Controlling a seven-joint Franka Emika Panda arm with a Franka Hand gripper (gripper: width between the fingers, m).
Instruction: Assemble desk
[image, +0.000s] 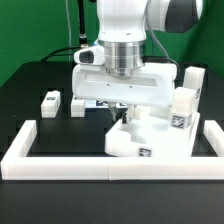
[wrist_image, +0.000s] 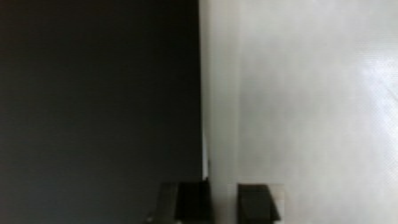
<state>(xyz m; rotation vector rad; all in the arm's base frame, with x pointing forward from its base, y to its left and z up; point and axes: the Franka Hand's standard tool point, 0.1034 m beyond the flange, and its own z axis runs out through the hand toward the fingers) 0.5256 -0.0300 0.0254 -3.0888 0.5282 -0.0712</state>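
The white desk tabletop (image: 150, 138) lies in the corner of the border frame on the exterior view's right, with a tag on its near edge. A white leg (image: 183, 106) stands upright on its right end. My gripper (image: 122, 108) hangs straight down over the tabletop's left end. In the wrist view the tabletop (wrist_image: 302, 100) fills one side as a bright white surface and the dark table the other. My gripper (wrist_image: 222, 200) straddles the tabletop's edge, its two dark fingers (wrist_image: 260, 202) close together with a thin white strip of rim between them.
The long white U-shaped border frame (image: 60, 160) runs along the front and up both sides. Two loose white legs (image: 50, 100) (image: 78, 106) lie on the black table at the exterior view's left. Another leg (image: 195, 78) stands at the back right.
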